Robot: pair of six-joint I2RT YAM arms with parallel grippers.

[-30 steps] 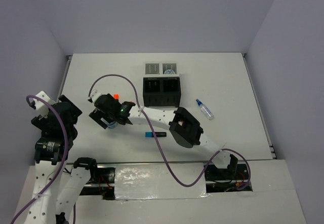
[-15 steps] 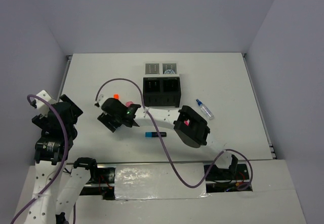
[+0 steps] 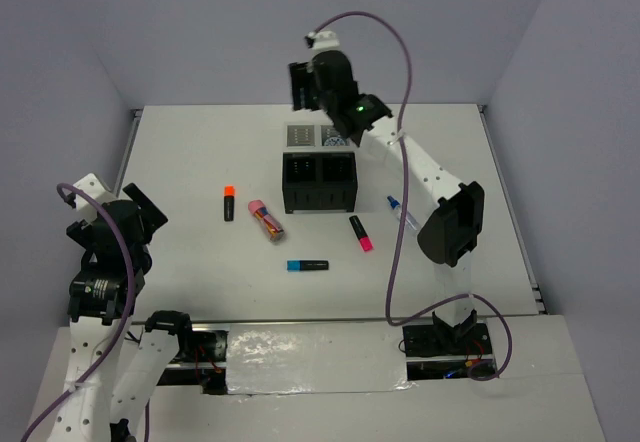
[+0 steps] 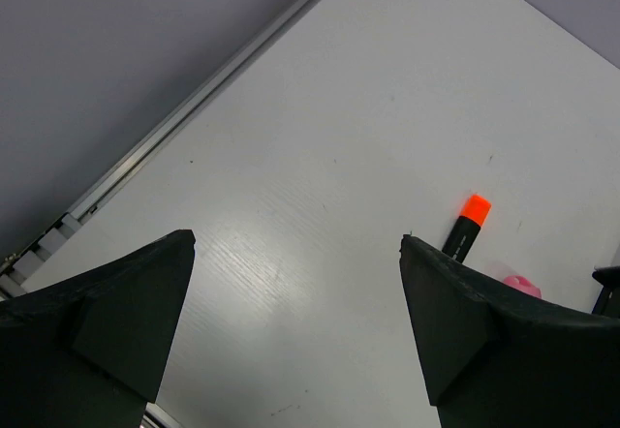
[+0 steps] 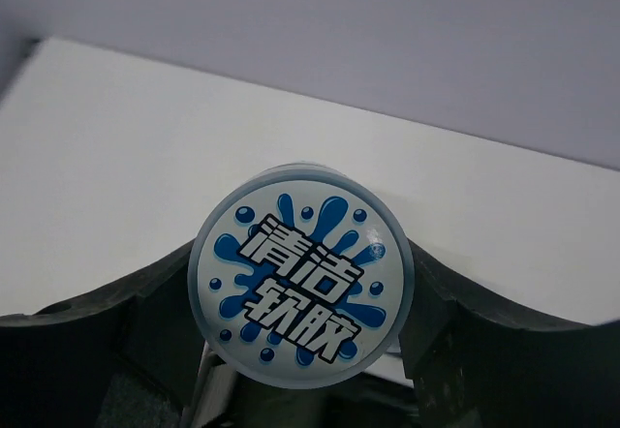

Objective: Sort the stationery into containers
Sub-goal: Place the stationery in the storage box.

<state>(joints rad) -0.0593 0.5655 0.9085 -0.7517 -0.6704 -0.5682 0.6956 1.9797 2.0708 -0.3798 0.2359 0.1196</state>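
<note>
My right gripper is raised at the far back, over the left of two light grey trays. In the right wrist view it is shut on a round tub with a blue-white patterned lid. A second such tub lies in the right grey tray. The black two-compartment box stands in front of the trays. On the table lie an orange-capped highlighter, also in the left wrist view, a pink marker, a blue-capped highlighter, a pink-red-capped highlighter and a clear bottle with a blue cap. My left gripper is open and empty at the left.
The right arm's purple cable loops above the box and trays. A raised rail edges the table's left side, near my left gripper. Grey walls enclose the back and both sides.
My right arm has swung from the left-middle of the table, near the orange highlighter, up to the far back over the grey trays with the tub in it. The left arm has hardly moved.
</note>
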